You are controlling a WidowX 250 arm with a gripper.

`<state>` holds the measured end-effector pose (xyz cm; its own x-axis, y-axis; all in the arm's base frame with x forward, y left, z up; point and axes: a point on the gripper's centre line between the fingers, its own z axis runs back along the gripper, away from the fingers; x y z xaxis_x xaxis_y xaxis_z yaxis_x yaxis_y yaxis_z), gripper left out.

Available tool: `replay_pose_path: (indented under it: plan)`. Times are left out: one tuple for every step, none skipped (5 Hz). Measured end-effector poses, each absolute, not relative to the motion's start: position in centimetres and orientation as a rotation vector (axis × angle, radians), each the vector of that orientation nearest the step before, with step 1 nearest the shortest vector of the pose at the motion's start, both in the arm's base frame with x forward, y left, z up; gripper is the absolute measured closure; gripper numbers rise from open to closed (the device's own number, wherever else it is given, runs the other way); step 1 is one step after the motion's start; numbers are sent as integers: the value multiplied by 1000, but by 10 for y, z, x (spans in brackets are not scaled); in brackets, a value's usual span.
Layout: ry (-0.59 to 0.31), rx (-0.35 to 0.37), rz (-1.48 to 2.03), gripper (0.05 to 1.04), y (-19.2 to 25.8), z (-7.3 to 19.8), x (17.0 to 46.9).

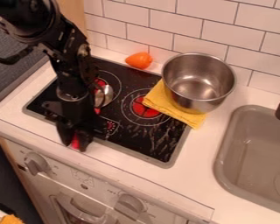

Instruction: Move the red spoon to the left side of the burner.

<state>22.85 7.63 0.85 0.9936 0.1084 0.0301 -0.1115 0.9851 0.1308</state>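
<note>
The black gripper (75,141) hangs at the front left edge of the stovetop, shut on the red handle of the spoon, whose end shows between its fingers. The silver bowl of the red spoon (105,95) is over the front part of the left rear burner (112,75), to the right of the arm. The gripper body hides most of the handle and part of the cooktop. Whether the spoon touches the glass, I cannot tell.
A steel pot (199,83) stands on a folded yellow cloth (166,105) at the cooktop's right rear. An orange object (138,60) lies by the tiled wall. The sink (253,153) is at the right, control knobs (36,163) below the front edge.
</note>
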Motion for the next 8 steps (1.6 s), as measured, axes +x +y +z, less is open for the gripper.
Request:
replay_pose_path:
  plan:
    - [-123,115,78,702,76,42,241]
    - [-196,116,111,702,102,69,247]
    - [-220,127,149,703,133,78,248]
    - [-169,107,145,704,161,59,243]
    - [-143,89,83,704,171,42,242]
    - [-111,82,38,704,175,25,239]
    - [-86,91,27,627,179,13,238]
    - [-82,111,13,316,182,11,242]
